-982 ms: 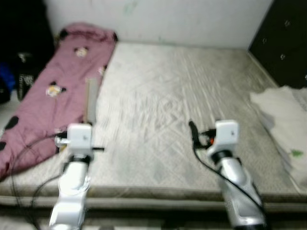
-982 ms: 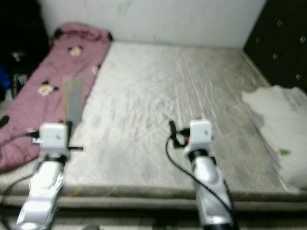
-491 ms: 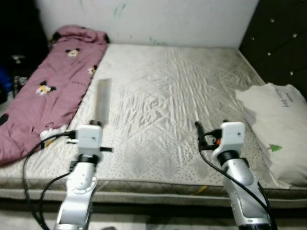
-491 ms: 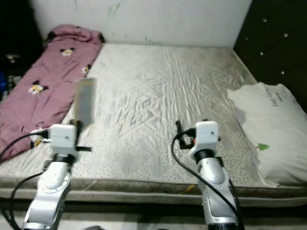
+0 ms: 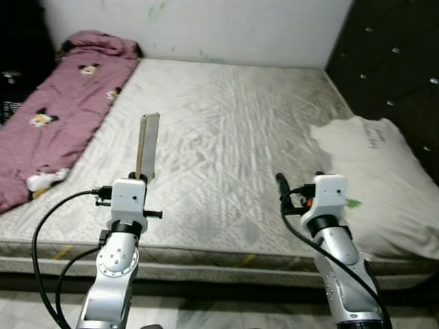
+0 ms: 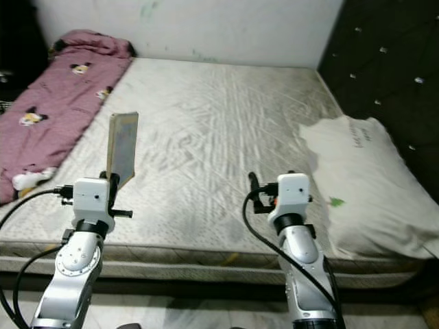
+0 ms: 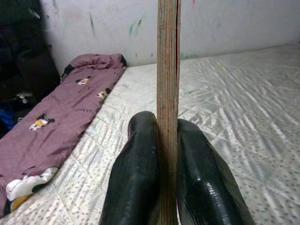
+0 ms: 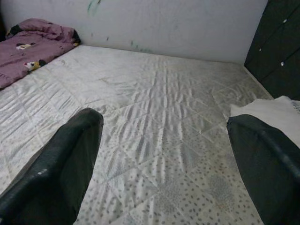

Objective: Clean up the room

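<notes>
Since the earlier frames the camera has swung toward the right, so the pink blanket (image 5: 58, 96) now sits closer to the picture's left edge and more of the white pillow (image 5: 374, 175) shows; the arms have swung along with it.

No containers are in view. A bare quilted mattress (image 5: 233, 130) lies against a white wall (image 5: 226, 27). Along its left edge stretches the pink blanket, printed with cartoon mice and bunched at the far left corner. Near the right edge lies the white pillow, beside a dark tufted headboard (image 5: 391, 62).

Over the near left part of the mattress, the left gripper (image 7: 166, 154) is clamped on a thin flat book (image 5: 147, 146), standing upright on its edge; both black fingers (image 7: 140, 173) press against its sides. The book rises above the gripper, clear of the mattress.

Over the near right part, the right gripper (image 8: 164, 159) is spread wide with nothing between its fingers (image 8: 70, 159), aimed across the mattress toward the wall.
</notes>
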You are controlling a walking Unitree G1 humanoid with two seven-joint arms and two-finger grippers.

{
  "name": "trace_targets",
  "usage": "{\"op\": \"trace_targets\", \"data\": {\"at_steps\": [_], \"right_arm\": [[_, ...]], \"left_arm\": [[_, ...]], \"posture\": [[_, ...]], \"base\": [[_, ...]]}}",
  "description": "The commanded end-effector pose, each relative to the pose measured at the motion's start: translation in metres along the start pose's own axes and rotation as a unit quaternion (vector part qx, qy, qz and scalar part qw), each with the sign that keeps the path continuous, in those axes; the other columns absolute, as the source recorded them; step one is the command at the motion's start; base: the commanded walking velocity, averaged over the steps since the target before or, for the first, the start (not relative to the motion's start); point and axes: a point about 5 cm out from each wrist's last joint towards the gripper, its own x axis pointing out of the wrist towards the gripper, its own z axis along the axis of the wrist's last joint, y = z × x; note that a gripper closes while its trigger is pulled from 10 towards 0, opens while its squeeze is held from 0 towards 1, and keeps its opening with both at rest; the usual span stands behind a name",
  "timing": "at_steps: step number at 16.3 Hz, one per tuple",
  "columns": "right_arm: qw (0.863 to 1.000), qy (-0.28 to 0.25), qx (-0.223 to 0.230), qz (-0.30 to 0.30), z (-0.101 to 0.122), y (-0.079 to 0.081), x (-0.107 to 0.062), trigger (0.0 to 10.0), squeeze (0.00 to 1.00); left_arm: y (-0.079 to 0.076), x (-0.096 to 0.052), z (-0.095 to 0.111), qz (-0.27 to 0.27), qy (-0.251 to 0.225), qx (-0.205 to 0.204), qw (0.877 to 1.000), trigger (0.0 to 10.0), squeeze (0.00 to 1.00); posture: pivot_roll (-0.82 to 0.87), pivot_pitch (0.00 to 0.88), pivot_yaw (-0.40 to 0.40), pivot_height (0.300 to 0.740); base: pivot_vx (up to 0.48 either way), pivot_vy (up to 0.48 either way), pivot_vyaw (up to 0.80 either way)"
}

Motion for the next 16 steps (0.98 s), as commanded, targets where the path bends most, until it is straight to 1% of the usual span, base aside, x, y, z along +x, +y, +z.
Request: {"op": "trace_targets", "data": {"at_steps": [1,3,6,14,15,16], "right_arm": [[1.0,-0.002,-0.001,0.005,0.0021,0.0028,0.0016,10.0,0.0],[1.0,-0.002,0.0,0.005,0.0021,0.0028,0.0018,10.0,0.0],[1.0,-0.001,0.001,0.004,0.0018,0.0027,0.0019,10.0,0.0],[1.0,0.0,0.001,0.006,0.0009,0.0028,0.0028,10.0,0.0],[1.0,0.0,0.001,0.006,0.0009,0.0028,0.003,10.0,0.0],[1.0,0.0,0.002,0.006,0.001,0.0027,0.0033,10.0,0.0]], "left_arm": [[0.008,0.0019,0.0097,0.015,-0.027,-0.003,1.0,10.0,0.0],[0.0083,0.0019,0.0098,0.015,-0.027,-0.005,1.0,10.0,0.0],[0.0049,0.0017,0.012,-0.003,-0.036,-0.007,0.999,10.0,0.0],[0.0025,0.001,0.0126,-0.016,-0.04,-0.012,0.999,10.0,0.0],[0.0028,0.0014,0.0115,-0.013,-0.036,-0.01,0.999,10.0,0.0],[0.0033,0.002,0.0099,-0.009,-0.029,-0.008,0.999,10.0,0.0]], "posture": [[0.01,0.0,-0.029,0.74],[0.01,0.0,-0.029,0.74],[0.01,0.0,-0.031,0.74],[0.01,0.0,-0.03,0.74],[0.01,0.0,-0.031,0.74],[0.01,0.0,-0.03,0.74]], "base": [[0.0,0.0,0.0],[0.0,0.0,0.0],[0.0,0.0,0.0],[0.363,0.0,0.0],[0.315,0.0,0.0],[0.0,0.0,0.0]]}}
